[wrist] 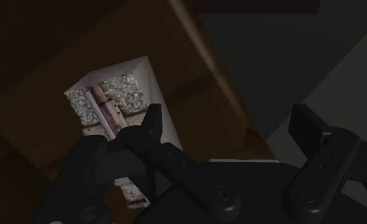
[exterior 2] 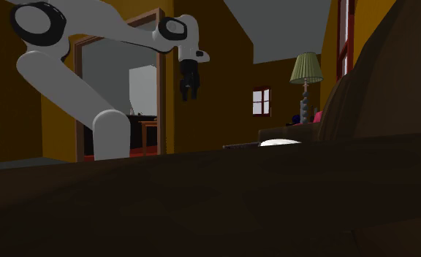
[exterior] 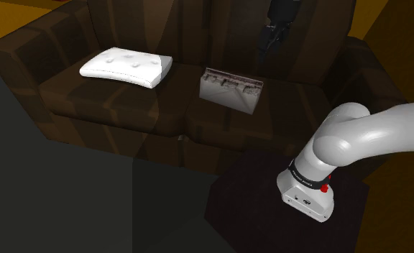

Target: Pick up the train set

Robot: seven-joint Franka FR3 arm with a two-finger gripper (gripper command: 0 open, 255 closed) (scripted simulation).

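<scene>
Hovering over train set (exterior: 231, 91), jaws apart

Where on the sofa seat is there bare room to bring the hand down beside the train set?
Bare seat lies between the white pillow and the train set box, along the front of the sofa before both, and at the shoulder view's right of the box toward the armrest. The pillow crowds its cushion's back. The open gripper hangs above.
</scene>
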